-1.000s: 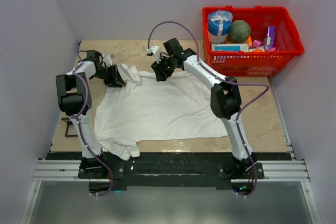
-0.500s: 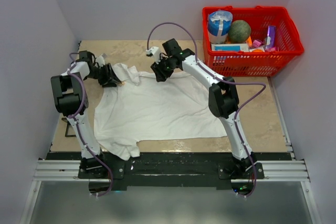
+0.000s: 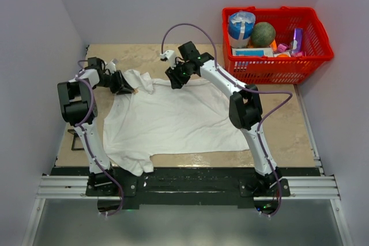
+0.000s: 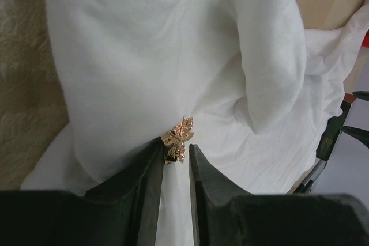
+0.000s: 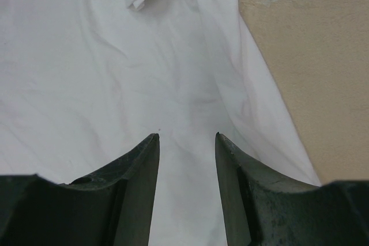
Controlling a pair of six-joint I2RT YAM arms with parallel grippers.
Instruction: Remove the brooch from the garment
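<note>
The garment [image 3: 173,119] is a white shirt spread across the table, bunched at its far left. The brooch [image 4: 177,137], small and gold, is pinned to a fold of the garment [image 4: 144,56]. It sits at the tips of my left gripper [image 4: 176,145]. The jaws stand narrowly apart around it. It touches the left finger, and a sliver of cloth shows before the right finger. From above, the brooch [image 3: 135,91] is an orange speck by the left gripper [image 3: 128,87]. My right gripper [image 5: 187,136] is open over flat cloth [image 5: 115,56], at the shirt's far edge [image 3: 174,77].
A red basket [image 3: 311,56] holding a ball and packages stands at the back right. A black frame [image 3: 75,140] lies at the table's left edge. Bare tabletop [image 3: 288,136] shows to the right of the shirt. Walls close in on three sides.
The left arm has drawn slightly left with the bunched cloth. Its jaws have narrowed around the brooch. The right arm has hardly moved.
</note>
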